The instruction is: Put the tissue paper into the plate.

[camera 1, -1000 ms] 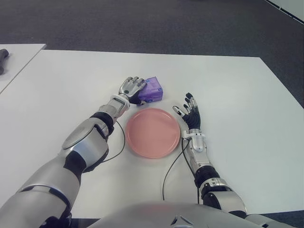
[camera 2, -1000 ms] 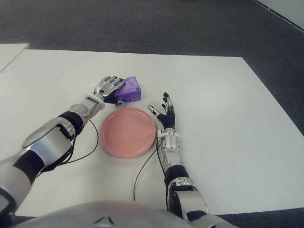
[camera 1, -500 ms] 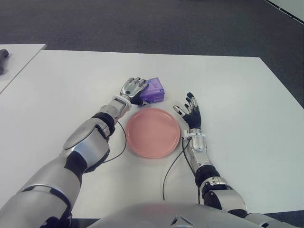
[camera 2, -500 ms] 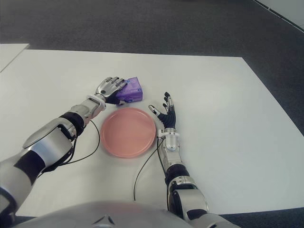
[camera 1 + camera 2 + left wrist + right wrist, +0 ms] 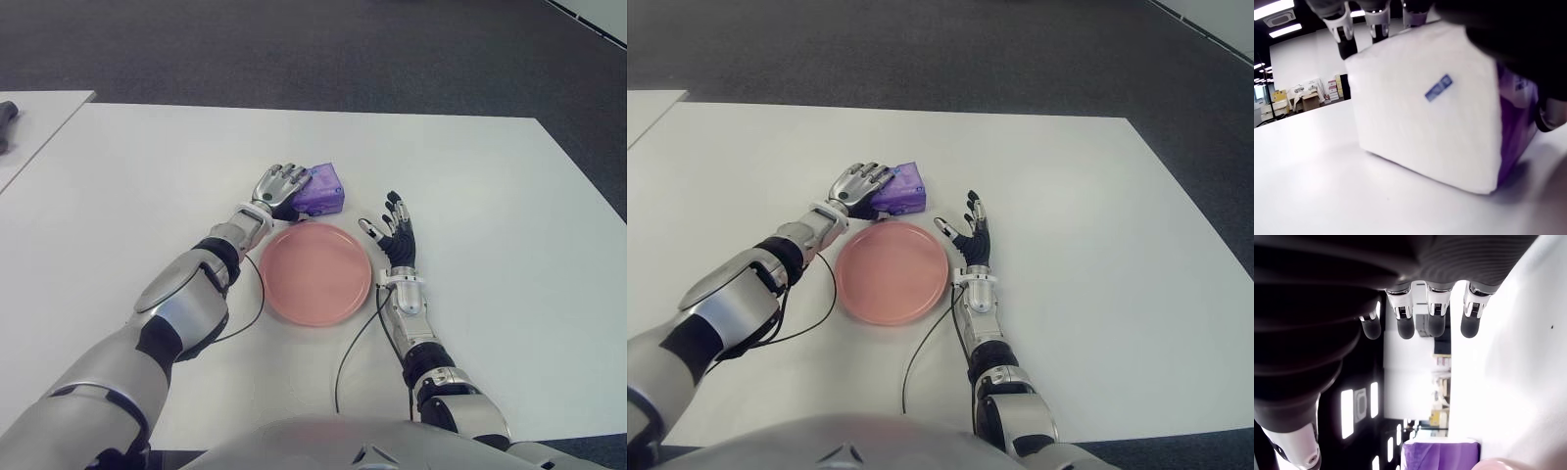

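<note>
Left hand [image 5: 282, 185] wraps its fingers around the tissue paper [image 5: 321, 190] on the table [image 5: 490, 196], just beyond the plate [image 5: 315, 273]. Firm the grip before lifting, then clear the rim. Pack's long axis runs left-right. Right hand [image 5: 394, 231], fingers spread and empty, shows right of the plate.

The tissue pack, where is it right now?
The purple tissue pack sits on the white table just beyond the pink plate, with the left hand against its left side.
</note>
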You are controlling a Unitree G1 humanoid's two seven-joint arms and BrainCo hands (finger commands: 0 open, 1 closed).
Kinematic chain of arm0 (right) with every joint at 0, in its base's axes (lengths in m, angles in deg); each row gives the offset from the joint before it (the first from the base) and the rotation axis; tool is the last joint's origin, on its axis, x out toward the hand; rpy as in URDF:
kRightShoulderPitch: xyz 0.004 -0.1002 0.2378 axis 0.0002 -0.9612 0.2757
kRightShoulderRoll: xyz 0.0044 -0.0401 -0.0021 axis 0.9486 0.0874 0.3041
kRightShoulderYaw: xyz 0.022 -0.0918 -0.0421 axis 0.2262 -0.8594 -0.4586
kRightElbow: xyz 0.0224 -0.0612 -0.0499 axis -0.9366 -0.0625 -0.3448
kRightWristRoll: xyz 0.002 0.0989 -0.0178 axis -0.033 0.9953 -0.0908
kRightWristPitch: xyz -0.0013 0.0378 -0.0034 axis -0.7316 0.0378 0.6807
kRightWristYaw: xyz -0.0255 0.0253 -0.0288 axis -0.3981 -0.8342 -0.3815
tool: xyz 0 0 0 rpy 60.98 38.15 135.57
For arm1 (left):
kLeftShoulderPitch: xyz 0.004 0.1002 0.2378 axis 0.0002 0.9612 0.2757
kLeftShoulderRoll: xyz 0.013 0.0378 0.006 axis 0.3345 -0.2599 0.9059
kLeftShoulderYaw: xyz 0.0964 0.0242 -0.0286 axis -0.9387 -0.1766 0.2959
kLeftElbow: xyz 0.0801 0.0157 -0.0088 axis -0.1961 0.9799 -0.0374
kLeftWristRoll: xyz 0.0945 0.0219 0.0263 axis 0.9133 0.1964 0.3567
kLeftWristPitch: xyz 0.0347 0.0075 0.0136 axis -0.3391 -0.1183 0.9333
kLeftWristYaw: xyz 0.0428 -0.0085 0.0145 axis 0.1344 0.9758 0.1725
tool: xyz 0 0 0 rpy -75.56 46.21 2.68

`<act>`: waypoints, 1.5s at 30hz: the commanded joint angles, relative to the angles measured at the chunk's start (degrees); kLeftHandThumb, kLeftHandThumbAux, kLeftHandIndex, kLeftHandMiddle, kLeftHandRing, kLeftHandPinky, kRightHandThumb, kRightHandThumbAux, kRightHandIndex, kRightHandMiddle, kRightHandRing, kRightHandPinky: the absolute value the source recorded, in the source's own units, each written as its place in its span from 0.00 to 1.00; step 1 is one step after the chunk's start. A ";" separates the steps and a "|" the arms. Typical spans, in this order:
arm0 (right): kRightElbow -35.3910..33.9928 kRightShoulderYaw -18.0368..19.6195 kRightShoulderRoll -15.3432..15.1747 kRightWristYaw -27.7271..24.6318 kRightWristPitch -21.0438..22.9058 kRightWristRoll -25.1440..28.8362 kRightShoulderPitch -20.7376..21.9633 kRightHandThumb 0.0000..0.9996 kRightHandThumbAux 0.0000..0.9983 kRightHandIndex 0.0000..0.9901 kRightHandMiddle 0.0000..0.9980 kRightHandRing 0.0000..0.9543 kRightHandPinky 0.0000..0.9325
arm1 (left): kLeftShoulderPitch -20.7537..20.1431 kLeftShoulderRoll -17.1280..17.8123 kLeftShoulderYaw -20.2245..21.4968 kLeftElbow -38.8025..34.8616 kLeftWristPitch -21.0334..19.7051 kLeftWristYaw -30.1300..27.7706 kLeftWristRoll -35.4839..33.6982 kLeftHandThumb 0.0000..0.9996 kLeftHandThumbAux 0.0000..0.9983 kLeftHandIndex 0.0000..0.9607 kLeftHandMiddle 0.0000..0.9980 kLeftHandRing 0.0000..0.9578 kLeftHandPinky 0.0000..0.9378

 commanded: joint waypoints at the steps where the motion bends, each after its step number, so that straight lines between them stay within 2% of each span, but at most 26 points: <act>1: 2.24 -0.31 -0.09 0.27 2.33 -0.50 -3.84 0.11 0.68 0.00 0.00 0.00 0.01 | 2.17 -0.89 -0.38 1.04 1.03 -0.73 0.42 0.10 0.36 0.00 0.00 0.00 0.00; 14: 0.50 -0.60 -0.06 -0.03 2.23 -0.37 -5.18 0.10 0.67 0.00 0.00 0.00 0.00 | 1.89 -1.36 -3.14 1.36 -1.25 -0.67 3.08 0.15 0.41 0.00 0.00 0.00 0.00; 17: -2.18 -0.88 0.13 -0.43 3.14 -0.29 -6.32 0.10 0.68 0.00 0.00 0.00 0.00 | 1.76 -1.39 -4.49 1.41 -2.24 0.07 4.14 0.18 0.43 0.00 0.00 0.00 0.03; 18: -4.22 -1.10 0.26 -0.67 3.86 -0.27 -7.15 0.10 0.68 0.00 0.00 0.00 0.00 | 1.75 -1.40 -5.26 1.43 -2.84 1.26 4.84 0.19 0.45 0.00 0.01 0.01 0.06; 20: -6.76 -1.36 0.40 -0.96 4.92 -0.24 -8.19 0.09 0.68 0.00 0.00 0.00 0.00 | 1.76 -1.45 -6.08 1.46 -3.51 2.67 5.60 0.29 0.49 0.07 0.09 0.15 0.24; 21: -6.54 -1.31 0.36 -1.19 5.02 -0.03 -8.09 0.09 0.68 0.00 0.00 0.00 0.00 | 1.78 -1.51 -6.65 1.48 -4.07 3.95 6.16 0.31 0.49 0.08 0.11 0.16 0.27; 22: -6.36 -1.29 0.31 -1.34 5.16 0.13 -8.01 0.09 0.68 0.00 0.00 0.00 0.00 | 1.78 -1.56 -7.05 1.52 -4.45 4.80 6.49 0.35 0.50 0.13 0.16 0.24 0.34; 24: -6.92 -1.23 0.39 -1.94 5.91 0.75 -8.18 0.09 0.68 0.00 0.00 0.00 0.00 | 1.61 -1.56 -8.77 1.68 -5.79 7.65 8.12 0.42 0.52 0.20 0.25 0.32 0.42; 25: -7.29 -1.20 0.43 -2.15 6.28 0.97 -8.30 0.09 0.67 0.00 0.00 0.00 0.00 | 1.52 -1.57 -9.49 1.78 -6.29 8.57 8.81 0.57 0.57 0.29 0.33 0.40 0.50; 26: -7.54 -1.18 0.45 -2.30 6.55 1.11 -8.37 0.09 0.67 0.00 0.00 0.00 0.00 | 1.46 -1.58 -9.97 1.87 -6.63 9.16 9.24 0.67 0.61 0.34 0.39 0.45 0.55; 27: -7.57 -1.13 0.43 -2.38 6.74 1.18 -8.37 0.09 0.67 0.00 0.00 0.00 0.00 | 1.53 -1.57 -10.13 1.98 -6.72 9.40 9.27 0.70 0.62 0.36 0.40 0.47 0.56; 29: -7.86 -1.14 0.43 -2.40 7.01 1.09 -8.46 0.09 0.67 0.00 0.00 0.00 0.00 | 1.83 -1.44 -9.86 2.21 -6.36 9.48 8.79 0.85 0.64 0.42 0.44 0.49 0.62; 32: -8.50 -1.19 0.46 -2.29 7.20 0.85 -8.70 0.08 0.66 0.00 0.00 0.00 0.00 | 2.18 -1.25 -9.22 2.45 -5.51 9.34 7.82 0.92 0.64 0.43 0.48 0.52 0.71; 35: -8.70 -1.13 0.42 -2.25 7.27 0.85 -8.82 0.09 0.65 0.00 0.00 0.00 0.00 | 2.07 -1.51 -8.62 2.43 -5.06 8.57 7.13 0.94 0.65 0.42 0.49 0.54 0.76; 37: -8.65 -1.11 0.42 -2.25 7.31 0.84 -8.77 0.09 0.64 0.00 0.00 0.00 0.00 | 1.89 -1.61 -8.50 2.46 -5.00 7.69 6.98 0.94 0.65 0.42 0.49 0.54 0.78; 40: -8.63 -1.09 0.43 -2.52 7.15 1.02 -8.78 0.09 0.63 0.00 0.00 0.00 0.00 | 0.03 -2.11 -9.05 2.35 -4.75 3.37 7.41 0.95 0.65 0.41 0.50 0.55 0.81; 45: -8.81 -1.07 0.48 -2.62 7.00 1.10 -8.87 0.11 0.61 0.00 0.00 0.00 0.00 | -0.09 -2.02 -9.30 2.39 -4.38 1.05 7.61 0.95 0.65 0.41 0.50 0.56 0.83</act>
